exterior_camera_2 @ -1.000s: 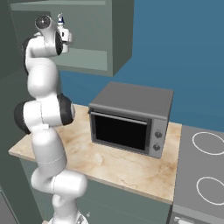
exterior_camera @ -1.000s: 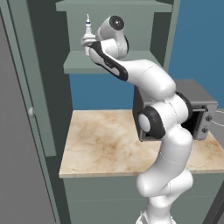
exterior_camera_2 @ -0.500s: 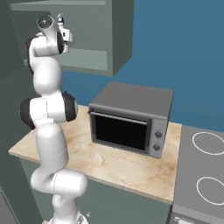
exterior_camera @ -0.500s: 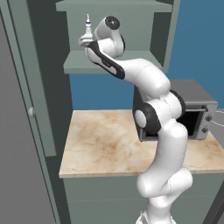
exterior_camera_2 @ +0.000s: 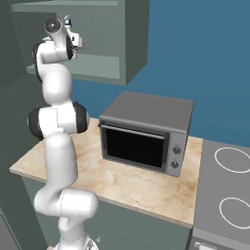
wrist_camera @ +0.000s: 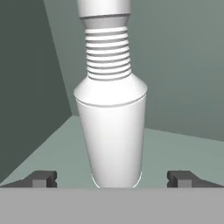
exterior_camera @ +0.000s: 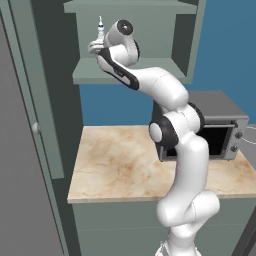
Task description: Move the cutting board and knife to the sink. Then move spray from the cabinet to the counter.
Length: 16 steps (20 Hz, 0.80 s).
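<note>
White and slim-necked, the spray is standing upright on the cabinet shelf, and the gripper is reaching in with its jaws spread wide, one fingertip on each side of the spray and neither touching it yet. To do this well, I judge the gripper should be closing squarely on the wide lower body, not the ribbed neck. Lifting straight off the shelf before drawing out toward the surface below the spray should avoid tipping.
</note>
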Available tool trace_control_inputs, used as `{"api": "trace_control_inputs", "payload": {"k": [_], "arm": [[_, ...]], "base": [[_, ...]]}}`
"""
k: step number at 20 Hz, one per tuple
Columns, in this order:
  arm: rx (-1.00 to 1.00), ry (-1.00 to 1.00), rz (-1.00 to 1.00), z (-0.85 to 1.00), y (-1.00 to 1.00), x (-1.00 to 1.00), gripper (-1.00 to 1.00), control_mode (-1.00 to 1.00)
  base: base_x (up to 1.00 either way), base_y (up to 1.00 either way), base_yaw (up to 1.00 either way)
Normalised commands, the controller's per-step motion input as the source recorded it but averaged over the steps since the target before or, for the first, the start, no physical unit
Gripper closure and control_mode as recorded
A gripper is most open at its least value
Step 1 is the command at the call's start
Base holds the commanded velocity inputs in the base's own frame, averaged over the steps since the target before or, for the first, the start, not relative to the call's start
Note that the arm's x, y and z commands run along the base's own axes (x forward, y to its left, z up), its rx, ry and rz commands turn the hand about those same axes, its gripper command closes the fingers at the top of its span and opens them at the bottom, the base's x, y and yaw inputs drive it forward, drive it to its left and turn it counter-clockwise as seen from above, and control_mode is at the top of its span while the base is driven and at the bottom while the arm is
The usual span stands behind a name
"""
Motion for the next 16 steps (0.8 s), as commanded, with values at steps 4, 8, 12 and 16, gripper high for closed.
{"api": "trace_control_inputs", "payload": {"k": [4,8,12,16], "arm": [[0.0,0.0,0.0,-0.01,0.0,0.23,-1.0,-1.0],[0.0,0.0,0.0,-0.01,0.0,0.22,-1.0,-1.0],[0.0,0.0,0.0,-0.03,0.01,0.17,-1.0,-1.0],[0.0,0.0,0.0,-0.05,0.03,0.13,-1.0,-1.0]], "base": [[0.0,0.0,0.0],[0.0,0.0,0.0],[0.0,0.0,0.0],[0.0,0.0,0.0]]}}
